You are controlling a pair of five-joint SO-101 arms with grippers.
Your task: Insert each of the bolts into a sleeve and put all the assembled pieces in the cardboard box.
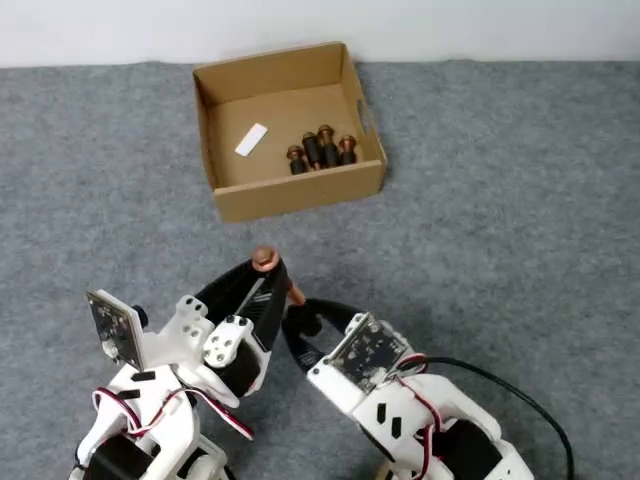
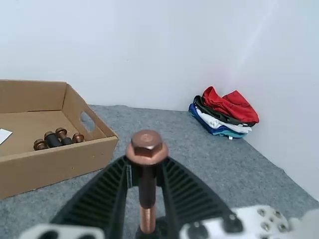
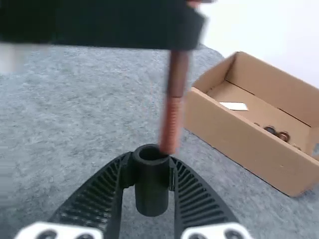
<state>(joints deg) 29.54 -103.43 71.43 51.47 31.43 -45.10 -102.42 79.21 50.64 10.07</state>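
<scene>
**A:** Which step is in hand?

**B:** The insertion, I'd judge. The left tool (image 2: 146, 172) is closed on a copper bolt (image 2: 146, 148), pinching the shank just under the hexagonal head. The right tool (image 3: 150, 172) is clamped round a black sleeve (image 3: 151, 196), a plain matte tube whose open mouth faces the bolt.

**A:** Where do they meet?

**B:** Above the grey, felt-like surface (image 1: 520, 230), near the cardboard box (image 1: 300, 195). The threaded tip sits at the rim of the sleeve's mouth, leaning a little. I can't tell whether it has entered.

**A:** And next?

**B:** Probably squaring the shank with the bore, then pushing it in. Several assembled pieces (image 1: 322, 150) lie in the box beside a white slip (image 1: 251, 140).
</scene>
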